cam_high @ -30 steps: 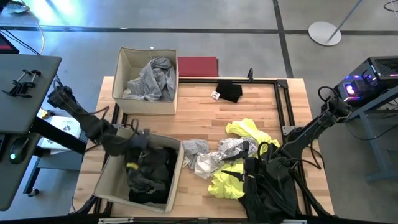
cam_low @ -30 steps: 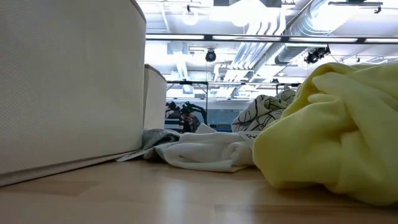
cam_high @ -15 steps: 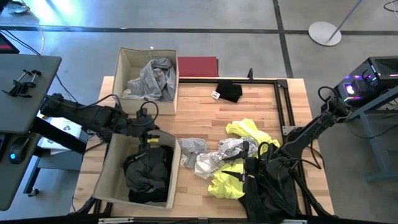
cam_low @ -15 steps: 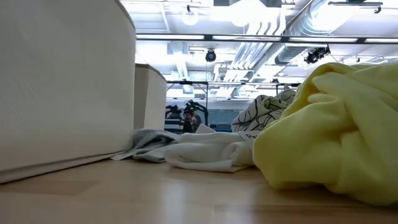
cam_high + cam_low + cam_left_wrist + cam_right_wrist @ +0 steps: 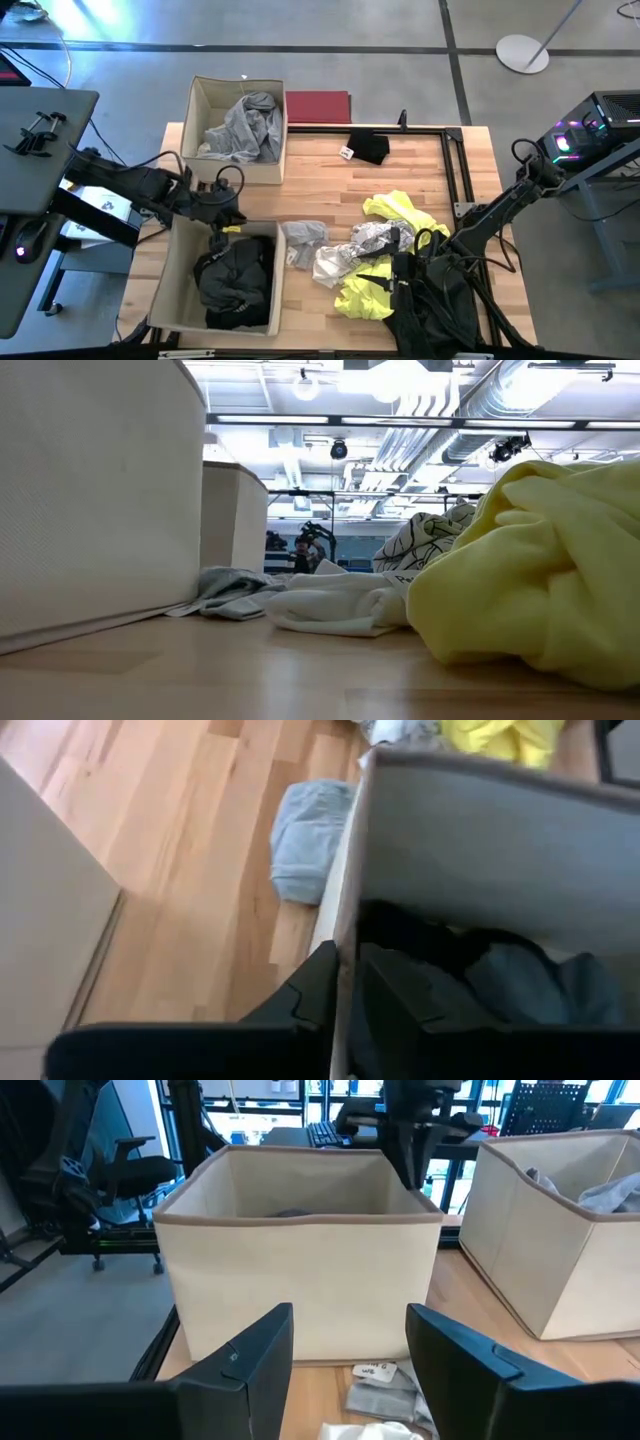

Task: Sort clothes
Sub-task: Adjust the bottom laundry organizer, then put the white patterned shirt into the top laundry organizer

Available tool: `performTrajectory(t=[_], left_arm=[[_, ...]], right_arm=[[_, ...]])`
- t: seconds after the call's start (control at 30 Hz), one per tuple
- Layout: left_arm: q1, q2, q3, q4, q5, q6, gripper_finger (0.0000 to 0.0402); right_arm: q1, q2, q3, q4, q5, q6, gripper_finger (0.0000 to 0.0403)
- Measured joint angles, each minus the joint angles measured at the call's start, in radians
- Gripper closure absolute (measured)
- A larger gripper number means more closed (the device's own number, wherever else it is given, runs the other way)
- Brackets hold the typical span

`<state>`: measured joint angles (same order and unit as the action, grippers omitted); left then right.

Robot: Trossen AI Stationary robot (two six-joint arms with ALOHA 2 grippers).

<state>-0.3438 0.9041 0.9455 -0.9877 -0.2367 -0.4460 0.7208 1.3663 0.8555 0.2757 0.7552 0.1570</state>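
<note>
You have two boxes partly filled: the near box (image 5: 165, 290) at lower left holds dark clothes (image 5: 235, 285), the far box (image 5: 200, 110) grey ones. The unsorted pile (image 5: 385, 265) remains lower centre on the worktop (image 5: 320, 195). Left end effector (image 5: 224, 222) pinches the near box's rim; right end effector (image 5: 345, 1355) stands half open.
</note>
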Motion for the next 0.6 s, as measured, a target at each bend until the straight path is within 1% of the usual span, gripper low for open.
performTrajectory(t=[0.17, 0.23, 0.3, 0.4, 0.5, 0.53, 0.6], left_arm=[[-0.023, -0.025, 0.097, 0.003, 0.005, 0.005, 0.0369], [-0.031, -0.031, 0.137, 0.008, -0.025, 0.026, 0.0369], [-0.040, -0.030, 0.164, 0.035, -0.080, 0.049, 0.0369], [-0.049, -0.038, 0.170, 0.145, -0.176, 0.105, 0.0369], [-0.056, -0.031, 0.162, 0.291, -0.246, 0.164, 0.0369], [-0.058, -0.027, 0.152, 0.341, -0.256, 0.186, 0.0369], [-0.062, -0.014, 0.120, 0.450, -0.261, 0.237, 0.0369]], right_arm=[[0.000, 0.000, 0.000, 0.006, 0.000, -0.007, 0.0219], [0.000, 0.000, 0.000, 0.006, 0.000, -0.007, 0.0219], [0.000, 0.000, 0.000, 0.006, 0.000, -0.007, 0.0219], [-0.006, -0.002, 0.000, 0.004, 0.000, -0.007, 0.0219], [-0.016, -0.023, 0.001, -0.050, -0.021, 0.020, 0.0219], [-0.022, -0.033, 0.006, -0.102, -0.042, 0.035, 0.0219], [-0.041, -0.040, 0.038, -0.272, -0.094, 0.109, 0.0219]])
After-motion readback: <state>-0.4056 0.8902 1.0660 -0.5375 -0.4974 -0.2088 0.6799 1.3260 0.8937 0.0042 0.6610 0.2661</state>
